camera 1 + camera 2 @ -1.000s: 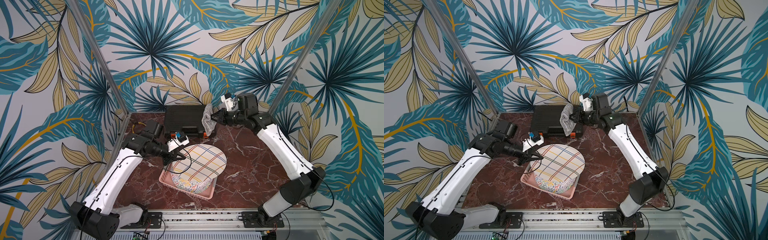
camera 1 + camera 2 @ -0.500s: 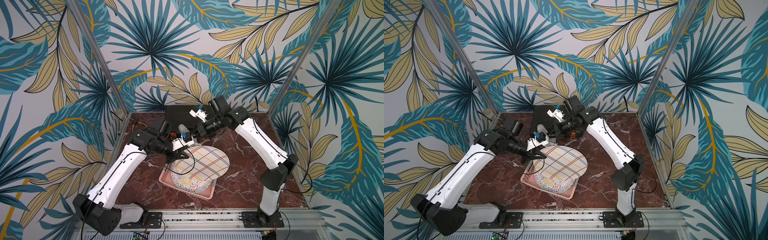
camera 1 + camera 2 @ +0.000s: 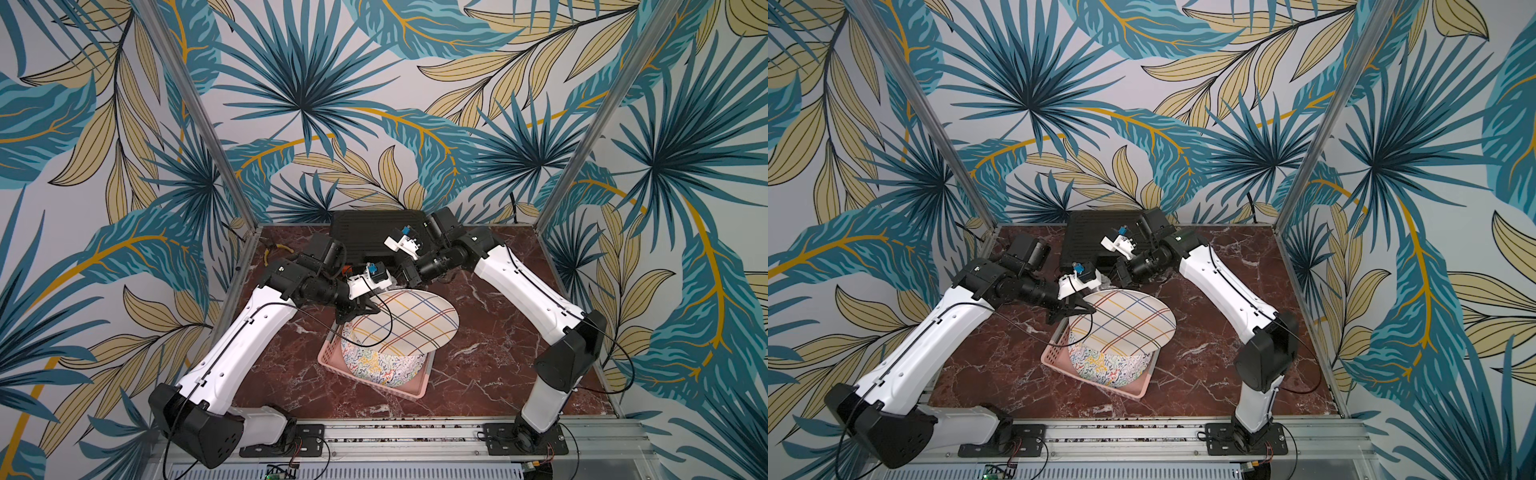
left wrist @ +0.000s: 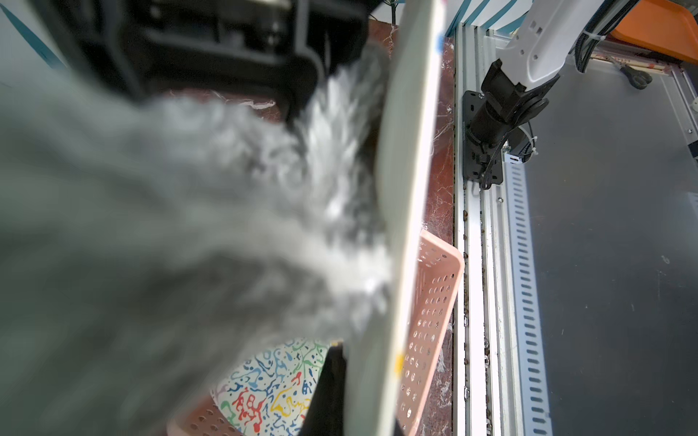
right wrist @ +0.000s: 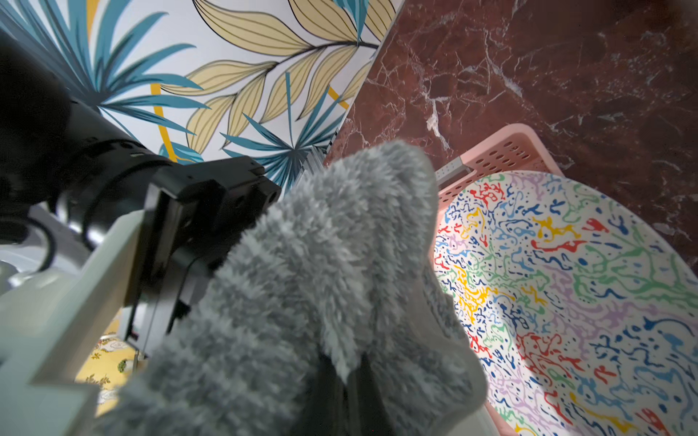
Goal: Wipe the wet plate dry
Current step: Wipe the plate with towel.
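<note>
The left arm reaches from the near left corner of the bench (image 3: pixel 490 365) toward its middle, forearm nearly level. Its claw (image 3: pixel 368 308) is clamped tight on the rim of the checked plate (image 3: pixel 409 324), held tilted over the pink basket (image 3: pixel 328 358) (a squiggle-patterned dish (image 3: pixel 382 368) lies inside). The right arm bends in from the near right corner. Its claw (image 5: pixel 345 389) is closed on a grey fluffy cloth (image 5: pixel 321 283), which seems pressed against the plate's underside, though that close view is blurred.
</note>
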Action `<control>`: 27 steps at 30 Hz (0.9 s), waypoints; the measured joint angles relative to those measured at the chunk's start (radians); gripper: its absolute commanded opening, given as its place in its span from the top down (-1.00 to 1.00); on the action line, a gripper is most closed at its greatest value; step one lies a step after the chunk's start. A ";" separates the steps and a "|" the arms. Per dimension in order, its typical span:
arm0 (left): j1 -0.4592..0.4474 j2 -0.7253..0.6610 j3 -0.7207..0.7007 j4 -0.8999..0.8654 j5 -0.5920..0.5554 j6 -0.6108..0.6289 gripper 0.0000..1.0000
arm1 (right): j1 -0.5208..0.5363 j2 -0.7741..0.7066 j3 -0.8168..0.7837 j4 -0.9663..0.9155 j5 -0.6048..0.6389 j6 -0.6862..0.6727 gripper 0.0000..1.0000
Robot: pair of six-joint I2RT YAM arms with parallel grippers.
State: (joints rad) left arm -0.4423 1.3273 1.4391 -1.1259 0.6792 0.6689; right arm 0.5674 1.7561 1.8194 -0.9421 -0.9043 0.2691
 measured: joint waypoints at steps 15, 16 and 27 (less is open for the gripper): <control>0.073 0.002 0.011 0.011 0.023 -0.029 1.00 | -0.153 -0.234 -0.298 0.290 -0.032 0.125 1.00; 0.090 0.003 0.016 0.007 0.040 -0.032 1.00 | -0.163 -0.244 -0.314 0.306 -0.032 0.133 1.00; 0.228 0.002 0.032 -0.004 0.235 -0.117 1.00 | -0.217 -0.279 -0.417 0.438 -0.032 0.200 1.00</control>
State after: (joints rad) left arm -0.2142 1.3293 1.4715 -1.1301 0.9142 0.5514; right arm 0.3508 1.4773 1.4025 -0.5041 -0.9363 0.4686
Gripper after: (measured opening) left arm 0.080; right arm 0.051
